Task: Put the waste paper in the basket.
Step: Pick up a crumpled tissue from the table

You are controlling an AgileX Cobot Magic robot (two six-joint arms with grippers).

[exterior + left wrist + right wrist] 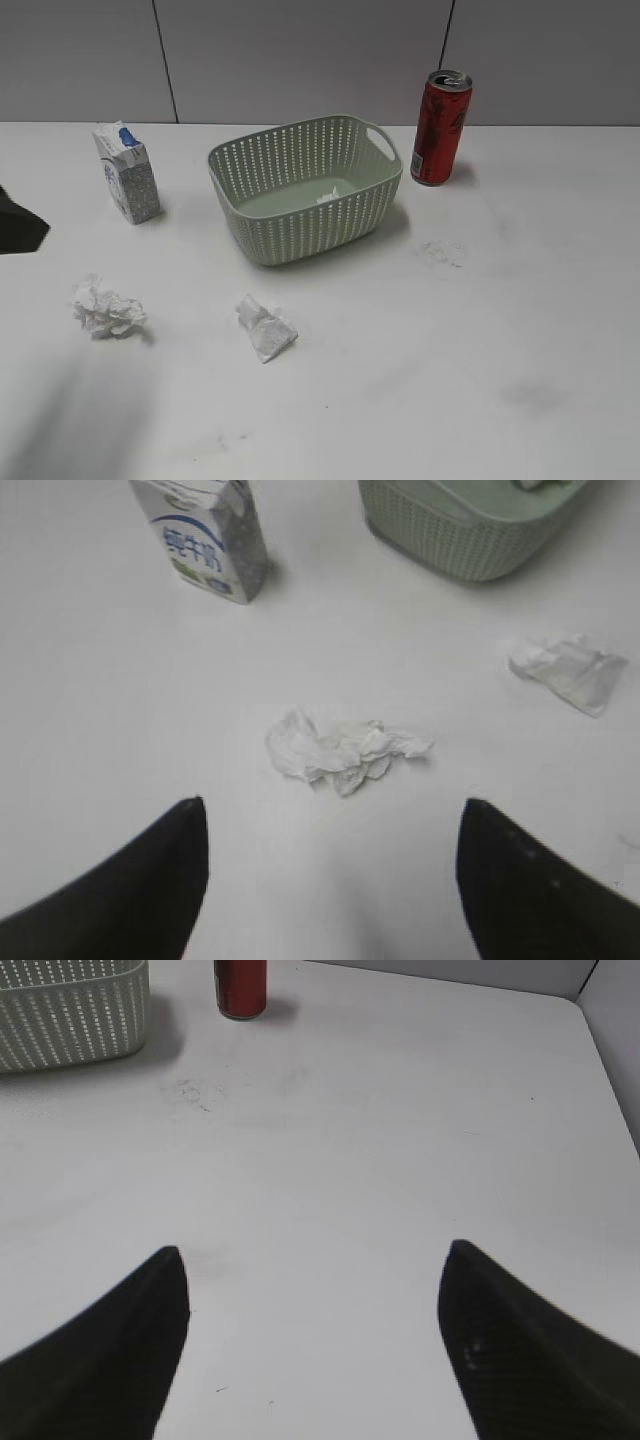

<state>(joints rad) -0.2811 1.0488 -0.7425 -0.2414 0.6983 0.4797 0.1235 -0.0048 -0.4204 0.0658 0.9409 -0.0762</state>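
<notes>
The pale green basket (pixel 300 228) stands mid-table with one white paper wad (pixel 328 197) inside. Two more waste paper wads lie in front of it: one at the left (pixel 105 308) and one nearer the middle (pixel 265 327). In the left wrist view the left wad (pixel 340 748) lies just ahead of my open, empty left gripper (pixel 332 802), the other wad (pixel 570 670) to the right, and the basket (pixel 450 540) beyond. Only a dark part of the left gripper (pixel 15 225) shows at the exterior view's left edge. My right gripper (pixel 312 1250) is open and empty over bare table.
A grey-white carton with a blue top (pixel 127 172) stands left of the basket and also shows in the left wrist view (pixel 205 535). A red can (pixel 441 127) stands at the basket's right; it shows in the right wrist view (pixel 240 985) beside the basket (pixel 70 1020). A faint smudge (pixel 441 251) marks the table.
</notes>
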